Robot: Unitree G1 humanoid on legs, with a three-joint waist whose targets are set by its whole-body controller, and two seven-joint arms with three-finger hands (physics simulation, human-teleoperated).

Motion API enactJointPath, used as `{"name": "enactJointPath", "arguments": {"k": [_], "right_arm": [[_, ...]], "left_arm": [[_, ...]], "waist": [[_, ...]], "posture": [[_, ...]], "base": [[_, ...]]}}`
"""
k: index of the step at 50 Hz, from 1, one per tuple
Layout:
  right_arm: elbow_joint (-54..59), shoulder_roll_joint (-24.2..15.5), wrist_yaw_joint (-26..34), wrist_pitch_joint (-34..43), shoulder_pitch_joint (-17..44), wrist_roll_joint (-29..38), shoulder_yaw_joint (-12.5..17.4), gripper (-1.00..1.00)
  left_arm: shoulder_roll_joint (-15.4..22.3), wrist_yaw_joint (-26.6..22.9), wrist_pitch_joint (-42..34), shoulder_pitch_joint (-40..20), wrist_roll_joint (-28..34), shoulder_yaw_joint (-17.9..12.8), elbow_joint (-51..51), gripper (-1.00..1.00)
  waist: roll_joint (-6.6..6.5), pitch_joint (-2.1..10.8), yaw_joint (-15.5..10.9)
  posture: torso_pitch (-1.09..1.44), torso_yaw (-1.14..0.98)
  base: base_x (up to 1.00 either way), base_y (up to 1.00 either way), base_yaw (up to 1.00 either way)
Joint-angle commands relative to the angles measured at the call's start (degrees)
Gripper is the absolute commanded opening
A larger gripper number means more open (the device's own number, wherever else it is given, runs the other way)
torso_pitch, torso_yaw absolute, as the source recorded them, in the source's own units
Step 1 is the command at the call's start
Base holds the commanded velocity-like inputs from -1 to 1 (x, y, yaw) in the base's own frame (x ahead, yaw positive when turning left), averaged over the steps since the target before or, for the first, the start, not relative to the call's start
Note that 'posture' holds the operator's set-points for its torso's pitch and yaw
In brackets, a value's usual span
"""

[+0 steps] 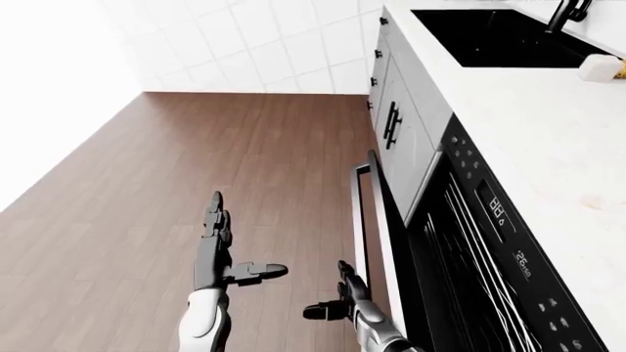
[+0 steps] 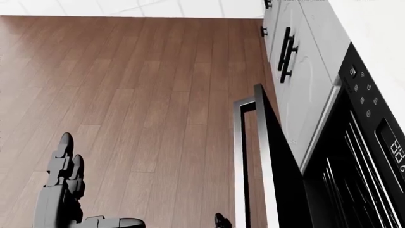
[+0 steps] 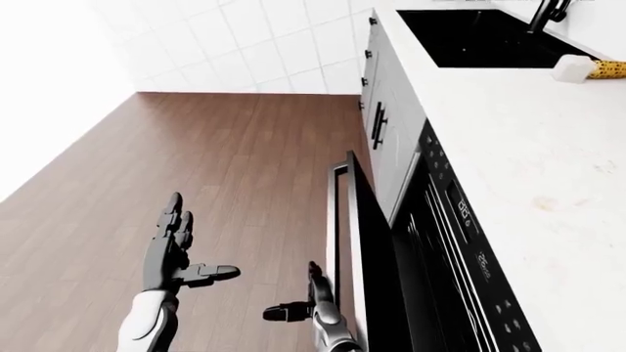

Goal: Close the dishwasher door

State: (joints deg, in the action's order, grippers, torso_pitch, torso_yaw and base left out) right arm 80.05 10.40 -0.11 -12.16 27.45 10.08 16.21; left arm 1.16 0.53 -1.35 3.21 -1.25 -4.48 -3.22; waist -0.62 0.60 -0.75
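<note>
Just right of right hand: dishwasher door, ajar

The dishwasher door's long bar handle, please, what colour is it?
Silver metal, clearest in the head view: long bar handle on the black dishwasher door.
</note>
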Motion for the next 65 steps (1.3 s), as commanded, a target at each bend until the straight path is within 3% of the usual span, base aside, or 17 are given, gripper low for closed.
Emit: {"name": "enactJointPath", "arguments": {"k": [1, 65], "right_arm": [[-0.5, -0.9, -1.7, -0.1, 0.4, -0.1, 0.3, 1.0], [-0.5, -3.3, -25.1, 2.9, 1.2, 3.2, -0.3, 1.0]], "left_arm": [[0.2, 0.0, 1.6, -0.9, -0.1, -0.2, -2.7, 1.0], [0.2, -0.1, 1.6, -1.1, -0.1, -0.2, -2.0, 1.0]], "waist": [[-0.18, 0.69, 0.2], [-0.69, 0.63, -1.3]], "posture": [[0.0, 0.0], [0.0, 0.0]], "base": [[0.0, 0.0, 0.0], [0.0, 0.0, 0.0]]}}
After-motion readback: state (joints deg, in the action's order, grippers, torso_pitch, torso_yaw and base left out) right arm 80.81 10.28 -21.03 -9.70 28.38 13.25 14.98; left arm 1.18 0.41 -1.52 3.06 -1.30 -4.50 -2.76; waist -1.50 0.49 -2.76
